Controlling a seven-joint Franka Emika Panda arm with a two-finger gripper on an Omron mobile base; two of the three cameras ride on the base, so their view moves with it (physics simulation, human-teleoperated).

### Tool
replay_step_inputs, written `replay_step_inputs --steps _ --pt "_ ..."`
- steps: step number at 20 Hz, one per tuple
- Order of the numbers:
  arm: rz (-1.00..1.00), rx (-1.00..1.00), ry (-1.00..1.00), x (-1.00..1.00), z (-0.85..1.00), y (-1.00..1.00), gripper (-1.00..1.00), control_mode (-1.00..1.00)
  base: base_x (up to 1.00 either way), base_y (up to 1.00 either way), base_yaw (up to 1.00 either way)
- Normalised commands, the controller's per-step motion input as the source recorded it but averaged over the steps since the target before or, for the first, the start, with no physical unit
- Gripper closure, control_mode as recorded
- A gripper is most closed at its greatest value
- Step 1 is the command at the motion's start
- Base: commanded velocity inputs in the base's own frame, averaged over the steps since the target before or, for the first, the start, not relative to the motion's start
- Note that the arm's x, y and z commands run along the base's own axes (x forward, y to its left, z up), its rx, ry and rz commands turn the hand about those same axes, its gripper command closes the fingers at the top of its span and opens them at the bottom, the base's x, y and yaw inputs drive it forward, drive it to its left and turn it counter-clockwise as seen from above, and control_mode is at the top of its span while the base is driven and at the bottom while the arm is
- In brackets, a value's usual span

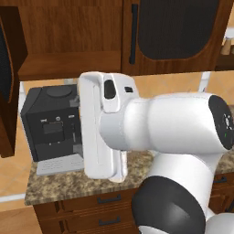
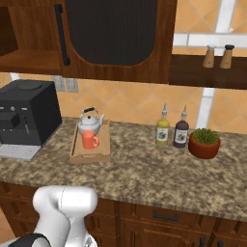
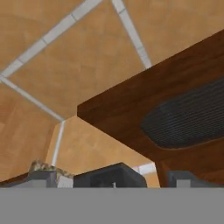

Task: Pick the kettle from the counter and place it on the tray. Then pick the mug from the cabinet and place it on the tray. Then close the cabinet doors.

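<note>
Glossy white arm (image 1: pixel 173 123) of rounded, tube-like links, with black joint bands, a black end cap and a dark oval inset.

No text, brand, number or sign can be read anywhere in these pictures. The two bottles (image 2: pixel 163 131) on the counter (image 2: pixel 144 169) carry pale label patches, but these are too small and blurred to show any lettering, and the front panel of the black coffee machine (image 1: pixel 51 123) has only a few light marks that may be buttons rather than characters. The kettle (image 2: pixel 90 121), the mug (image 2: pixel 89 140) and the tray (image 2: pixel 90 153) bear no markings that can be made out.
</note>
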Motion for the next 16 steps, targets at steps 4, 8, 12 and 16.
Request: replay_step_inputs --steps 4,8,12,16 --pt "0.01 -0.1 -0.08 -0.14 -0.02 0.82 -1.0 -1.0 0.0 0.0 0.0" --pt "0.0 -0.01 -0.25 -0.22 -0.1 0.53 -1.0 -1.0 0.0 0.0 0.0" --pt "0.02 -0.01 -0.14 -0.2 0.0 0.34 -1.0 -1.0 0.0 0.0 0.0" --pt "0.01 -0.06 -0.06 -0.09 -0.01 0.59 -1.0 -1.0 0.0 0.0 0.0"
